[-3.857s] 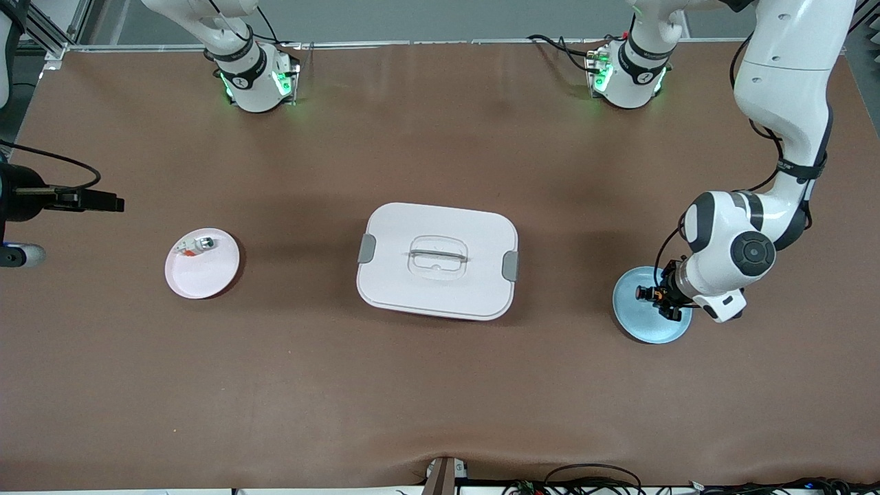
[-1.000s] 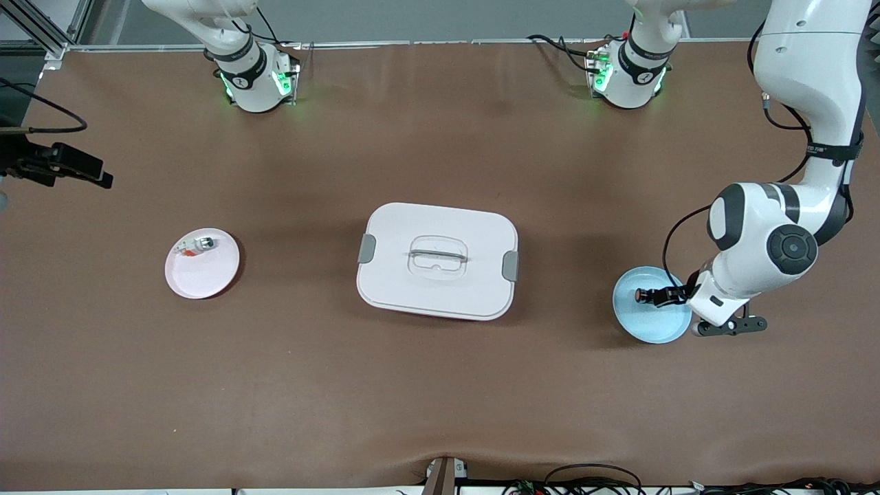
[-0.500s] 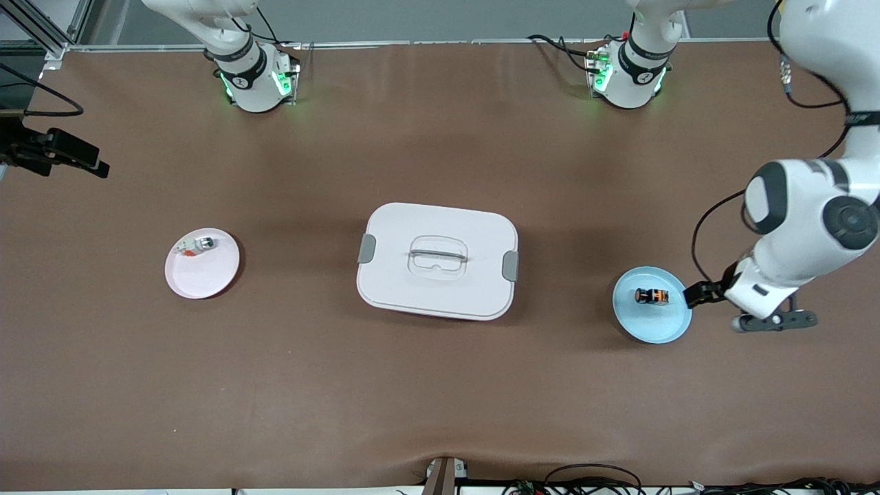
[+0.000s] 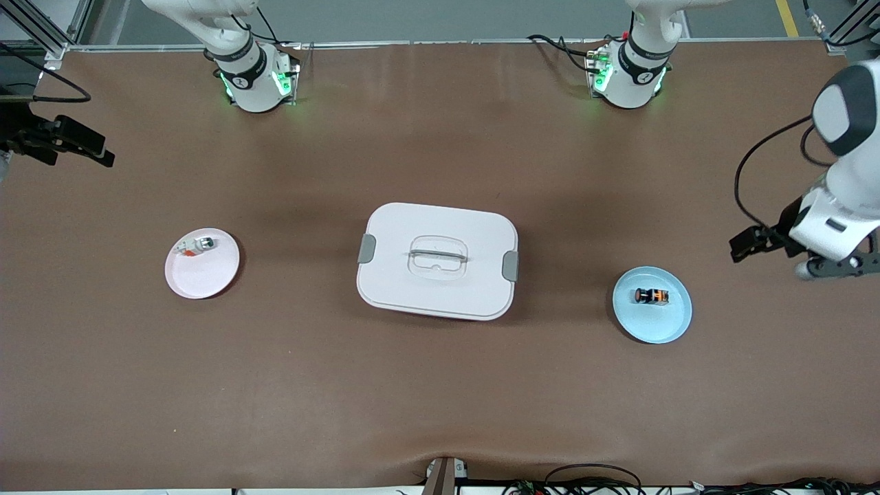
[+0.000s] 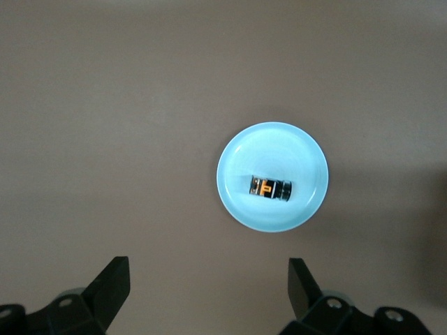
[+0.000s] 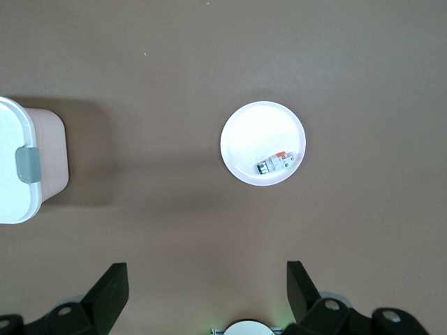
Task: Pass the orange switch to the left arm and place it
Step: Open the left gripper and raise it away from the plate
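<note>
The orange switch (image 4: 652, 295) (image 5: 269, 188), a small black cylinder with an orange band, lies on its side on a light blue plate (image 4: 654, 321) (image 5: 272, 143) toward the left arm's end of the table. My left gripper (image 4: 751, 244) (image 5: 207, 289) hangs open and empty over bare table beside that plate, apart from it. The white box (image 4: 438, 260) (image 6: 17, 202) with grey latches sits mid-table. My right gripper (image 4: 81, 144) (image 6: 206, 289) is open and empty, up over the table's edge at the right arm's end.
A pink plate (image 4: 203, 276) (image 6: 255, 132) toward the right arm's end holds a white-and-silver part (image 4: 196, 245) (image 6: 275, 164) with a red-orange bit. Both arm bases (image 4: 258, 79) stand along the table's back edge. Cables hang at the front edge.
My left gripper has drawn back from the blue plate and risen toward the left arm's end, leaving the switch lying on the plate. The right gripper has barely shifted.
</note>
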Action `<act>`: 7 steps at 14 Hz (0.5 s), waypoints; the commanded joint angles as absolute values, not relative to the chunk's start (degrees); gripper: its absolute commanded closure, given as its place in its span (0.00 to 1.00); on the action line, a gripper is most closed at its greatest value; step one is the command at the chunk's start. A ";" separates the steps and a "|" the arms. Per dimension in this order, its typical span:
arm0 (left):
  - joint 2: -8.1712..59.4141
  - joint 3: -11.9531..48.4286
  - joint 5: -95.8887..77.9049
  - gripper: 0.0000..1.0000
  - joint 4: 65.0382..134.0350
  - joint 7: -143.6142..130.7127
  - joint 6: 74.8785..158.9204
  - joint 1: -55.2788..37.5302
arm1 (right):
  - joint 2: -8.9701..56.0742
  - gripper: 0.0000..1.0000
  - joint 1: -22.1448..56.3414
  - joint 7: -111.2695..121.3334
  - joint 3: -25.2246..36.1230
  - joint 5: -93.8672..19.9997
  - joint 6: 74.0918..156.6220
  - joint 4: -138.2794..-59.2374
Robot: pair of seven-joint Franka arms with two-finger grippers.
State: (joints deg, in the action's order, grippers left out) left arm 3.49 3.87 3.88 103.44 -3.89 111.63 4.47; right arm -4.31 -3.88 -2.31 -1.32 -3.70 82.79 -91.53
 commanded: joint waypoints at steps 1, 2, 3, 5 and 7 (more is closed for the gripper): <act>-2.27 4.22 1.86 0.00 105.64 -2.20 108.64 4.83 | -7.29 0.00 -4.83 -2.55 -1.85 -4.04 83.94 -94.83; -4.20 4.22 0.89 0.00 106.43 -2.20 108.55 4.92 | -7.47 0.00 -4.75 -2.55 -1.85 -4.04 83.59 -94.75; -6.05 4.22 0.79 0.00 107.31 -2.20 108.28 4.83 | -7.99 0.00 -4.75 -2.55 -1.85 -4.04 83.32 -94.75; -8.08 4.31 0.70 0.00 107.41 -2.28 106.62 4.57 | -8.09 0.00 -4.75 -2.55 -1.85 -4.04 83.23 -94.83; -8.53 4.31 0.70 0.00 105.57 -2.20 103.99 4.31 | -8.00 0.00 -4.75 -2.55 -1.85 -4.13 83.23 -94.83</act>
